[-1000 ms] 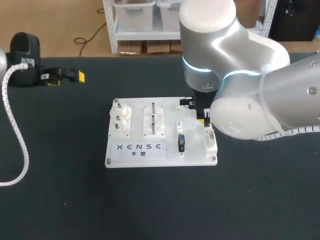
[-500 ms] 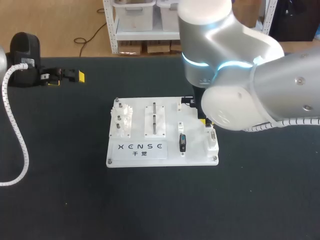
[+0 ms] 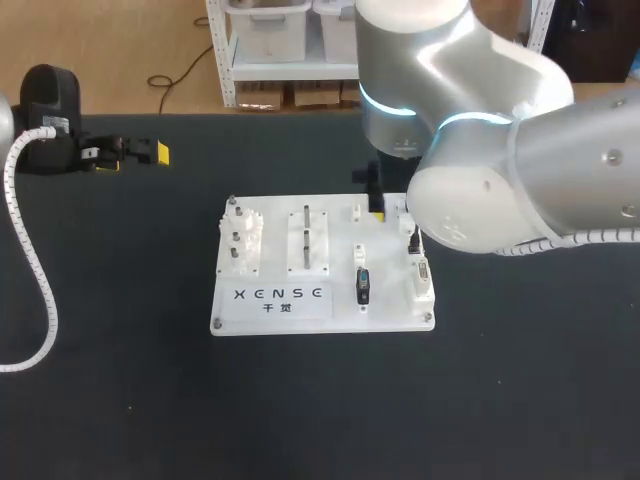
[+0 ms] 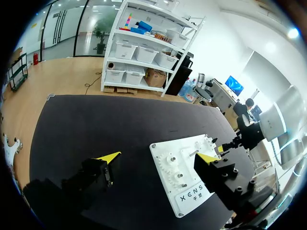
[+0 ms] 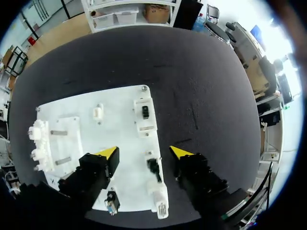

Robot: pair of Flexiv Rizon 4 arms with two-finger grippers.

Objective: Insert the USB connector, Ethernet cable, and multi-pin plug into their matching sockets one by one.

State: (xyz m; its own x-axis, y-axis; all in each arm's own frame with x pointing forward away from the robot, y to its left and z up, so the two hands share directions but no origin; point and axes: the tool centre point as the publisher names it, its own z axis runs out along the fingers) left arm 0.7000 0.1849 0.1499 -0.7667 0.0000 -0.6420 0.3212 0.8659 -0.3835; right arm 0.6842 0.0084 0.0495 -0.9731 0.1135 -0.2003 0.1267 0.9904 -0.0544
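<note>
**Q:** Black matting covers the table (image 3: pixel 520 400). What rests on it, and how many of each?

**A:** One white board (image 3: pixel 270 315) lies at centre. It carries one cog fixture (image 3: pixel 243 240) at its 9 o'clock side and two upright metal pins (image 3: pixel 306 213) near its middle. Toward 3 o'clock there are three connector parts:
- one black connector (image 3: pixel 363 285) with a blue mark
- one white block (image 3: pixel 422 280) with a pin face
- one small black plug (image 5: pixel 152 166), seen best from the right wrist

One slotted socket block (image 5: pixel 144 112) sits just beyond that plug, and one small white piece (image 3: pixel 356 212) stands at the board's 12 o'clock edge. Which part is the USB, the Ethernet or the multi-pin cannot be told for certain.

**Q:** How do the two tools stand?

**A:** The left gripper (image 3: pixel 132 157) is parked well off the board, at about 10 o'clock from it. Its fingers are spread wide with nothing between them. The right gripper (image 5: pixel 143 152) hangs above the board's 1 o'clock corner, fingers apart and empty. The small black plug lies below the gap, just released.

**Q:** Which step is in hand, and what does the next move call for?

**A:** By judgement, this is a pause between insertions: no part is held, and the right arm is placed to choose one. The next move calls for:
- lowering the spread fingers astride one plug
- closing on its two flat sides
- squaring it to its socket
- pressing straight along the slot, since a tilted entry would likely jam
</note>
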